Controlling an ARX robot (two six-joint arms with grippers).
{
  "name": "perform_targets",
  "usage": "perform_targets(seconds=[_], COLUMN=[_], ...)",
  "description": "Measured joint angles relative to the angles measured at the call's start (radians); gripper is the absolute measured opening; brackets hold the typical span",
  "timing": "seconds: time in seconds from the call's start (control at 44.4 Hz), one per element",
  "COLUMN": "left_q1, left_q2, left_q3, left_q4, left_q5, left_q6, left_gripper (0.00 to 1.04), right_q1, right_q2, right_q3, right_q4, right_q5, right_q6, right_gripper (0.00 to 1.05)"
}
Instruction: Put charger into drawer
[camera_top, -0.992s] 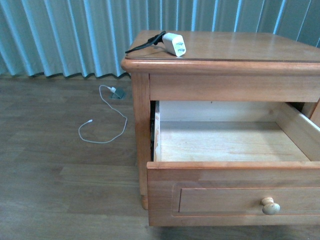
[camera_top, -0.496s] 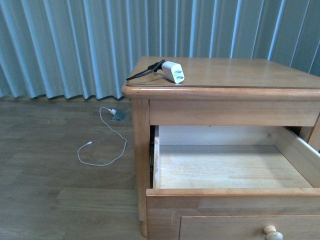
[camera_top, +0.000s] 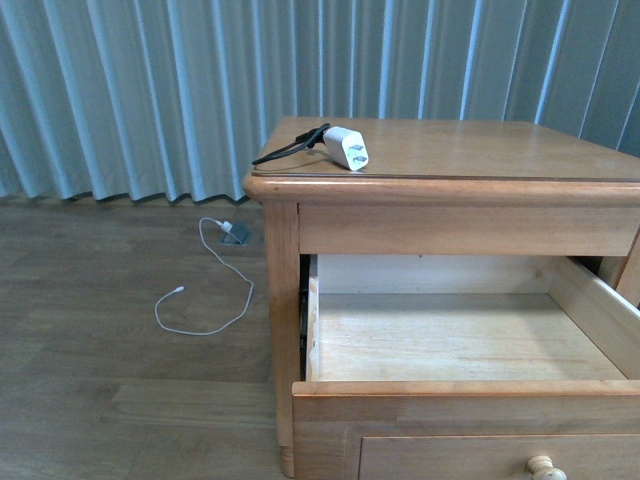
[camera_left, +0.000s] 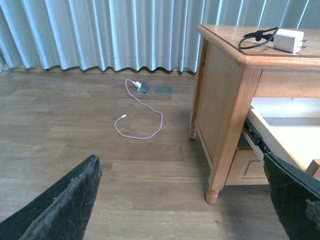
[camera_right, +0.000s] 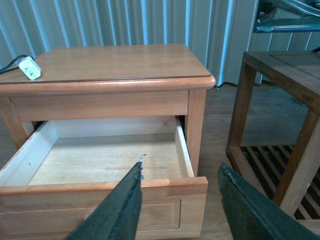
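1. Right gripper (camera_right: 181, 165): fingers (camera_right: 125, 200) spread wide, gripping nothing. The pulled-out drawer (camera_right: 100, 187) is just beyond their tips.
2. Left gripper (camera_left: 180, 159): fingers (camera_left: 65, 205) wide apart, holding nothing, above the wood floor (camera_left: 75, 130).
3. Charger (camera_top: 347, 146): well beyond both pairs of fingers, lying on the nightstand (camera_top: 480, 150) top near its corner, above the drawer.

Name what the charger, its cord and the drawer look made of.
The charger: smooth white block with a slight sheen, likely hard plastic. Its cord: matte black, bending in a loop, probably rubber or vinyl sheathing. The drawer: wood, judging by visible grain; the front is light brown with a satin varnish look, the inside paler and seemingly unfinished.
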Motion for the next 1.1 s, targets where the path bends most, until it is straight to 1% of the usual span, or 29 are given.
perform_targets(seconds=[0.113, 0.135, 0.203, 0.271, 0.361, 0.406, 0.474, 0.654, 0.676, 0.722, 0.744, 0.789, 0.812, 0.857, 0.879, 0.924, 0.992, 1.105], left_q1=[0.000, 0.000, 0.000, 0.000, 0.000, 0.000, 0.000, 0.000, -0.018, -0.122, -0.156, -0.194, -0.201, -0.198, -0.192, -0.178, -0.180, -0.209], left_q2=[0.000, 0.000, 0.000, 0.000, 0.000, 0.000, 0.000, 0.000, 0.011, 0.101, 0.142, 0.226, 0.270, 0.360, 0.405, 0.514, 0.648, 0.863], left_q3=[0.000, 0.000, 0.000, 0.000, 0.000, 0.000, 0.000, 0.000, -0.001, 0.000, 0.002, 0.010, 0.016, 0.043, 0.063, 0.124, 0.210, 0.363], left_q4=[0.000, 0.000, 0.000, 0.000, 0.000, 0.000, 0.000, 0.000, 0.015, 0.157, 0.204, 0.283, 0.317, 0.374, 0.386, 0.407, 0.415, 0.381], left_q5=[0.000, 0.000, 0.000, 0.000, 0.000, 0.000, 0.000, 0.000, -0.055, -0.375, -0.473, -0.615, -0.664, -0.711, -0.710, -0.673, -0.581, -0.431], left_q6=[0.000, 0.000, 0.000, 0.000, 0.000, 0.000, 0.000, 0.000, -0.006, -0.040, -0.054, -0.061, -0.061, -0.068, -0.080, -0.085, -0.099, -0.140], left_gripper=[0.99, 0.99, 0.99, 0.99, 0.99, 0.99, 0.99, 0.99, 0.99, 0.99, 0.99, 0.99, 0.99, 0.99, 0.99, 0.99, 0.99, 0.99], right_q1=[0.129, 0.143, 0.203, 0.234, 0.250, 0.251, 0.251, 0.251, 0.251, 0.251, 0.251, 0.252, 0.252, 0.252, 0.252, 0.252, 0.252, 0.253], right_q2=[-0.058, -0.063, -0.087, -0.098, -0.102, -0.102, -0.102, -0.102, -0.102, -0.103, -0.103, -0.103, -0.103, -0.103, -0.103, -0.103, -0.103, -0.103], right_q3=[-0.033, -0.036, -0.047, -0.052, -0.055, -0.055, -0.055, -0.055, -0.055, -0.055, -0.056, -0.056, -0.056, -0.056, -0.056, -0.057, -0.057, -0.057], right_q4=[-0.029, -0.032, -0.041, -0.044, -0.045, -0.045, -0.045, -0.045, -0.045, -0.045, -0.045, -0.045, -0.045, -0.045, -0.045, -0.045, -0.045, -0.045], right_q5=[0.129, 0.143, 0.200, 0.225, 0.231, 0.232, 0.232, 0.233, 0.233, 0.233, 0.233, 0.234, 0.234, 0.232, 0.233, 0.235, 0.234, 0.234], right_q6=[-0.006, -0.007, -0.008, -0.013, -0.012, -0.013, -0.012, -0.013, -0.013, -0.012, -0.011, -0.012, -0.012, -0.012, -0.012, -0.012, -0.012, -0.012], right_gripper=[0.20, 0.17, 0.01, 0.03, 0.23, 0.32, 0.43, 0.83, 0.88, 0.98, 0.98, 0.96, 0.96, 0.96, 0.96, 0.96, 0.96, 0.96])
